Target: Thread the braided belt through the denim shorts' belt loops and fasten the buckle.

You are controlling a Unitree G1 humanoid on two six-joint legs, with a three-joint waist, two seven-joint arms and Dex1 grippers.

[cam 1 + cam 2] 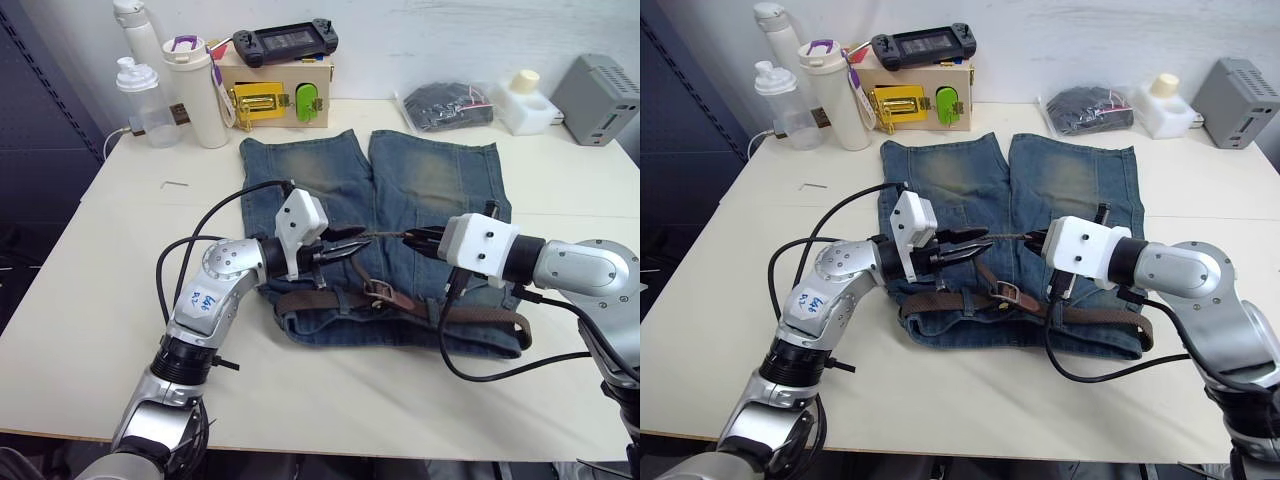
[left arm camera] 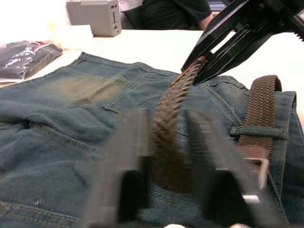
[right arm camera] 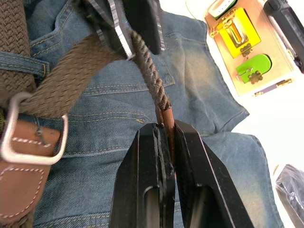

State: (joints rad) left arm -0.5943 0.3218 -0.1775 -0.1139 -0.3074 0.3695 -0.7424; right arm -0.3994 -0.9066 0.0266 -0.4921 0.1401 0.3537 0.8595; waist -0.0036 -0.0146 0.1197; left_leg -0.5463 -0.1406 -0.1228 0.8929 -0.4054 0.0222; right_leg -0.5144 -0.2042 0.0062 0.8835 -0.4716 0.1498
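The denim shorts [image 1: 310,170] lie flat on the table, waistband nearest me. The braided belt [image 1: 480,318] runs along the waistband, under a belt loop [image 2: 259,130]. Its silver buckle [image 1: 378,291] rests mid-waistband. The belt's free end rises off the shorts and stretches between both grippers. My left gripper [image 1: 355,247] is closing on the woven strap. My right gripper [image 1: 412,240] faces it a short way off, shut on the brown leather tip [image 3: 166,124]. Both hover well above the shorts' seat.
A wooden box [image 1: 275,90] with a yellow latch, bottles [image 1: 195,90] and a game console [image 1: 285,42] stand at the back left. A dark bundle in a plastic bag [image 1: 450,105], a white bottle [image 1: 525,100] and a grey device [image 1: 598,85] sit at the back right.
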